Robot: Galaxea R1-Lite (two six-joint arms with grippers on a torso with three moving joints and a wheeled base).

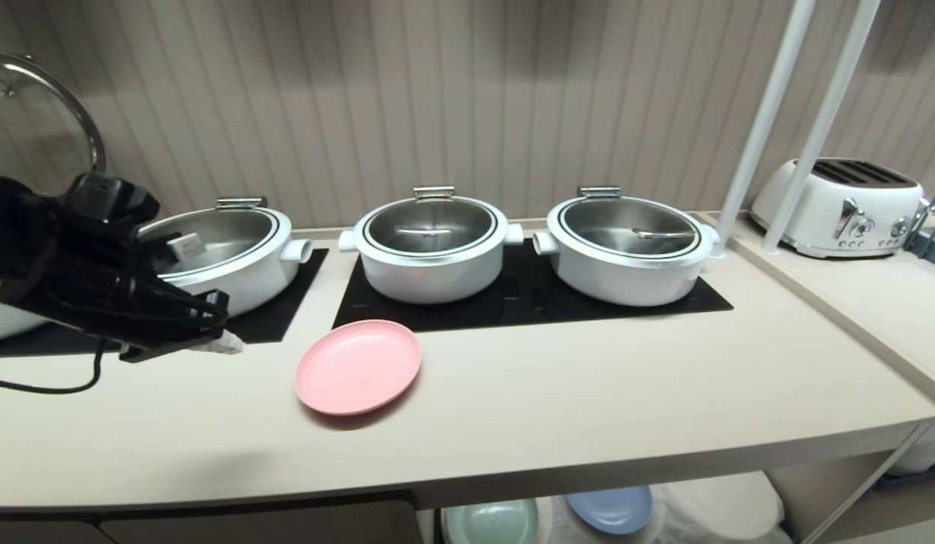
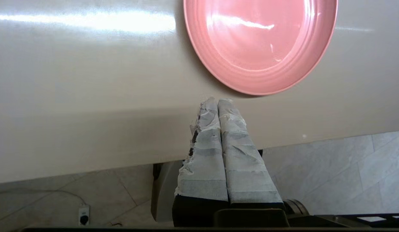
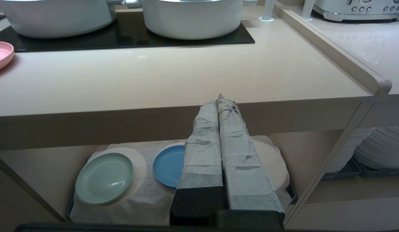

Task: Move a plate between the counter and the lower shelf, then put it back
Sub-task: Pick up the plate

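The pink plate point(image 1: 359, 366) lies flat on the beige counter point(image 1: 588, 378), just in front of the black hob panels; it also shows in the left wrist view point(image 2: 260, 42) and at the edge of the right wrist view point(image 3: 1, 54). My left gripper point(image 1: 229, 344) hovers over the counter a short way to the left of the plate, shut and empty, its taped tips point(image 2: 217, 101) just short of the rim. My right gripper point(image 3: 220, 98) is parked low in front of the counter edge, shut and empty. Below lies the lower shelf point(image 3: 144, 196), draped in white cloth.
Four white pots point(image 1: 431, 245) stand on the hobs point(image 1: 528, 302) behind the plate. A mint-green plate point(image 3: 104, 178) and a blue plate point(image 3: 169, 165) rest on the shelf cloth. A white toaster point(image 1: 841, 205) and two white poles point(image 1: 762, 121) are at the right. Stacked white plates point(image 3: 383, 146) fill the neighbouring recess.
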